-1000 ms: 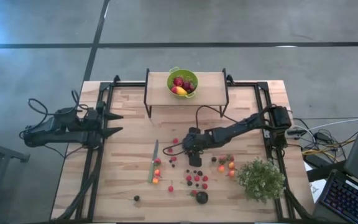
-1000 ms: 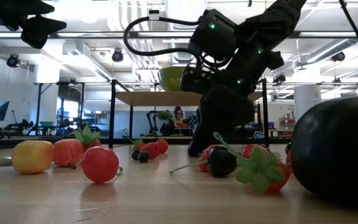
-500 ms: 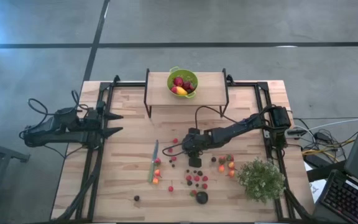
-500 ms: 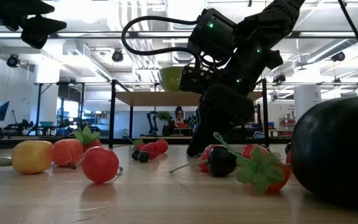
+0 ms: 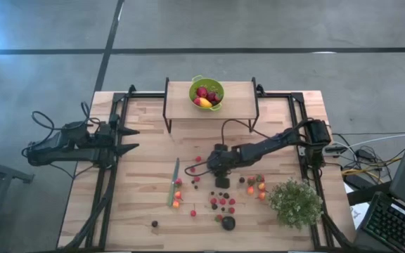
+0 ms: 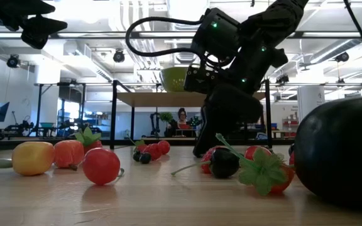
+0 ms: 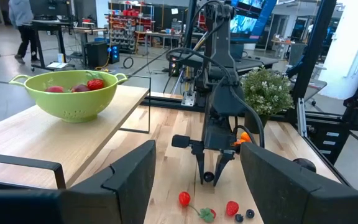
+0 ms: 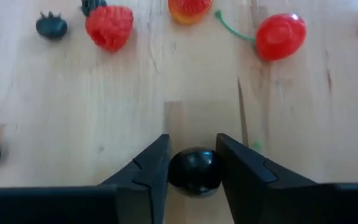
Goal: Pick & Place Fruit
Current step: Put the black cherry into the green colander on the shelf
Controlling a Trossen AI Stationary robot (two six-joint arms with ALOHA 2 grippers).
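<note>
The right gripper (image 8: pixel 192 171) has its two dark fingers closed narrow on a small black round fruit (image 8: pixel 194 170) — a glossy ball wedged between the pads, touching both. From the left wrist view the same gripper (image 7: pixel 213 177) hangs at a tilt over the wooden table (image 5: pixel 146 176), with the dark ball pinched at its tips just above the boards. It sits near the middle of the table, at the edge of the scattered fruit.

The piece looks light, hard and smooth, so it is likely slippery; a squeeze across its widest part, as here, seems the safest hold, since pads above or below that line could squirt it out. Being round, it has no long axis and no clear heading; no stem shows.

Just beyond the fingers lie a raspberry (image 8: pixel 109 27), a red cherry (image 8: pixel 281 35) with its green stem running off to one side, and a small dark berry (image 8: pixel 51 25). The green colander (image 5: pixel 207 93) on the raised shelf already holds a few pieces — probably the goal.

The left gripper (image 5: pixel 133 140) waits part open at the table's left edge, well apart.
</note>
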